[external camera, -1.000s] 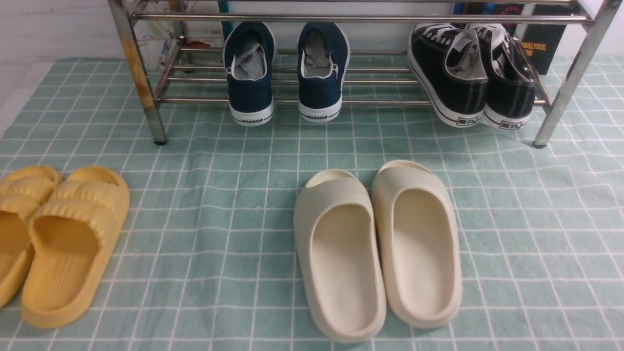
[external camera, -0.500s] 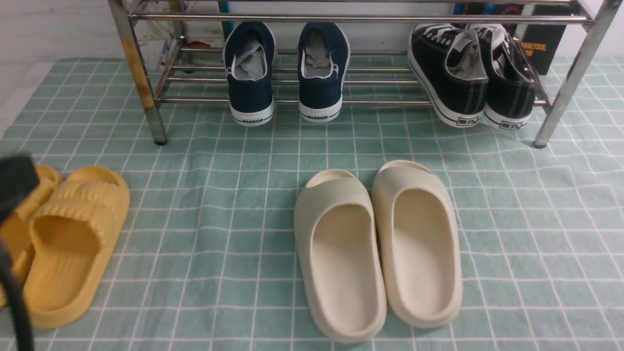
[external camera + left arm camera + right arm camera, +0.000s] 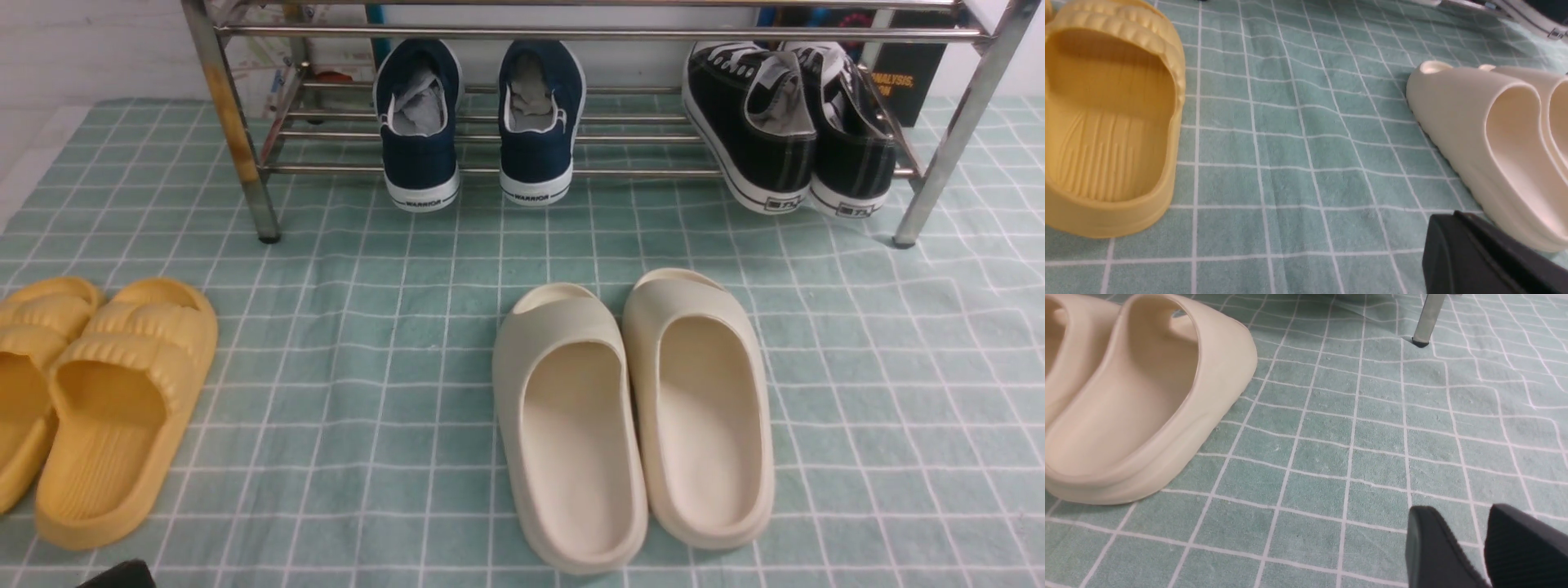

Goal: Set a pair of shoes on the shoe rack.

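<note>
Front view: the pair of shoes (image 3: 478,122), navy with white soles, rests on the lower rails of the shoe rack (image 3: 588,33), toes pointing far and heels overhanging the near rail, so the placement appears complete. The black sneakers (image 3: 788,122) occupy the right end of the same rails, leaning against one another. On the table (image 3: 359,327), the cream slides (image 3: 633,416) lie side by side near centre and the yellow slides (image 3: 90,400) at the near left, both well apart from the rack. The left gripper (image 3: 1490,257) shows only one dark finger beside a cream slide; its jaws are shut and empty. The right gripper (image 3: 1484,547) hangs low over bare cloth, jaws slightly parted and empty, its arm still while the left arm is moving.
</note>
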